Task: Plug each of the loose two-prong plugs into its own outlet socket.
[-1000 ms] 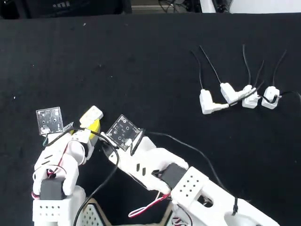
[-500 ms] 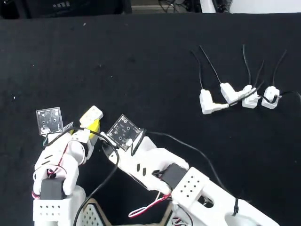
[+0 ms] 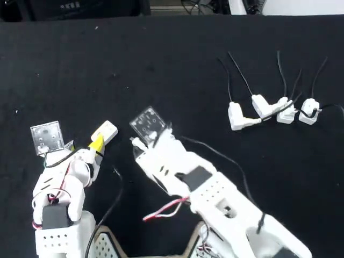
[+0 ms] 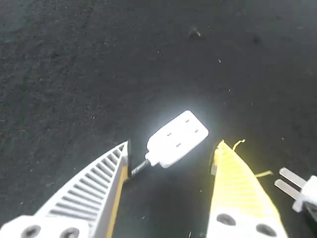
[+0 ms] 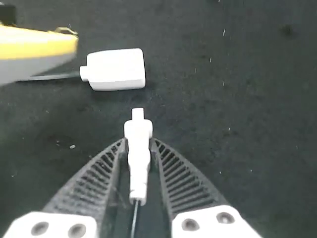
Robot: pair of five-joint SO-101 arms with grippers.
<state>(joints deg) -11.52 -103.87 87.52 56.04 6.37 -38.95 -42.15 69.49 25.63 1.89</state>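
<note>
A white outlet socket [image 3: 105, 131] [image 4: 177, 138] [image 5: 116, 69] lies on the black table [image 3: 161, 64], its cord leading back toward the left arm. My left gripper [image 3: 90, 147] [image 4: 172, 147] is open, and the socket's cord end sits between its white and yellow fingers. My right gripper [image 3: 138, 145] [image 5: 138, 144] is shut on a white two-prong plug [image 5: 137, 128], just right of the socket and apart from it. That plug's prongs [image 4: 293, 182] show in the left wrist view. Several loose white plugs [image 3: 237, 118] with thin black cords lie in a row at the far right.
The yellow finger [image 5: 34, 48] of the left gripper lies close beside the socket in the right wrist view. A black cable [image 3: 215, 161] trails along the right arm. The table's far edge [image 3: 172, 15] runs along the back.
The right arm has swung away from the left gripper and farther across the table, carrying the plug. The left arm has shifted slightly left. The socket has stayed in place.
</note>
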